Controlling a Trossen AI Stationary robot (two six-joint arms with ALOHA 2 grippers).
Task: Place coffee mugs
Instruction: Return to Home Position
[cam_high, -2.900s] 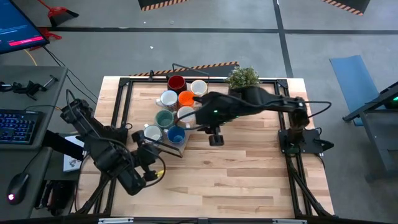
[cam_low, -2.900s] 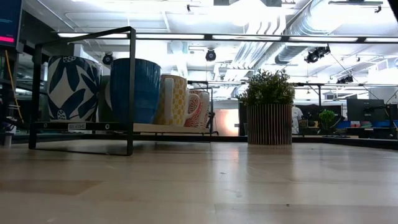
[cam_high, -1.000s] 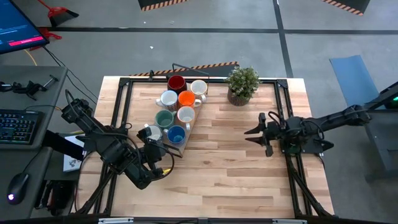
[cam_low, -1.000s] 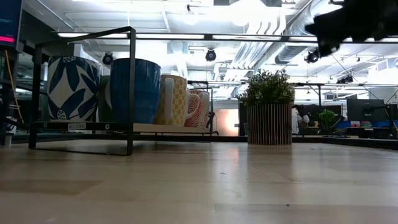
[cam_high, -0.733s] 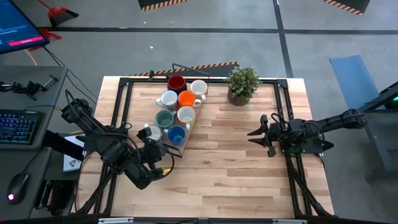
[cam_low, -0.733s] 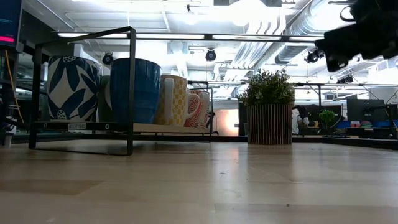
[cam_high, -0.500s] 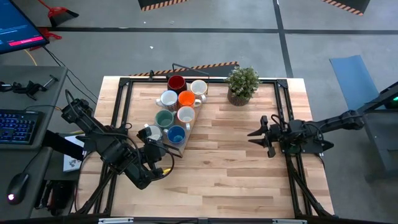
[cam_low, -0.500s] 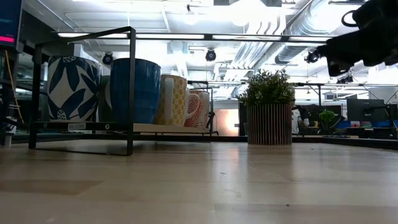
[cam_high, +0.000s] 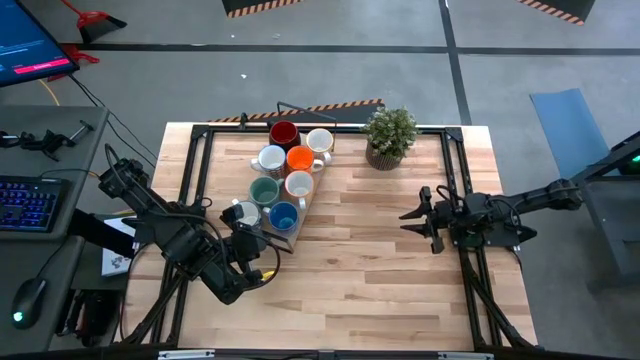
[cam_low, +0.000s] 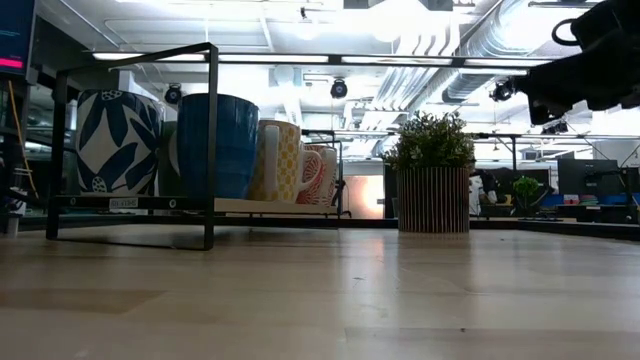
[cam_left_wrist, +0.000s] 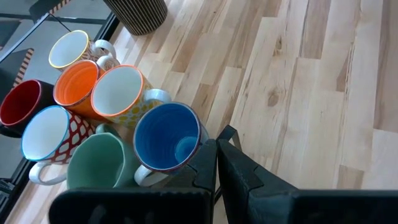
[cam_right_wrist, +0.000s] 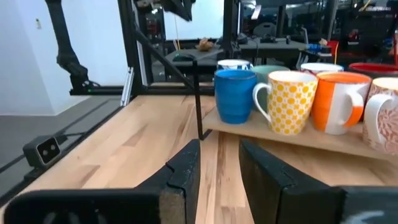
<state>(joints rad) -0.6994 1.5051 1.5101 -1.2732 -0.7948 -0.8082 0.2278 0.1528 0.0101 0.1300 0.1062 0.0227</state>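
Several coffee mugs stand in a tight cluster, bottoms on a pale board (cam_right_wrist: 292, 138) at the table's far left: dark red (cam_high: 284, 133), white (cam_high: 320, 141), orange (cam_high: 299, 158), yellow-dotted (cam_right_wrist: 291, 101), teal-green (cam_high: 264, 190) and blue (cam_high: 283, 216). My left gripper (cam_high: 262, 240) is shut and hangs slanting down just near of the blue mug (cam_left_wrist: 166, 137), with nothing between its fingers (cam_left_wrist: 217, 163). My right gripper (cam_high: 408, 215) stands open and level by the table's right edge. It points toward the mugs (cam_right_wrist: 217, 168) and shows as a dark shape high in the low view (cam_low: 590, 70).
A potted green plant (cam_high: 390, 135) stands at the far edge, right of the mugs. A black metal frame (cam_low: 210, 140) rises around the board. Bare wooden tabletop (cam_high: 350, 260) stretches between the two grippers. A keyboard (cam_high: 30, 200) lies off the table's left side.
My right gripper has drawn well back toward the table's right edge and sunk lower, staying open and turning level. The mugs and my left gripper have kept still.
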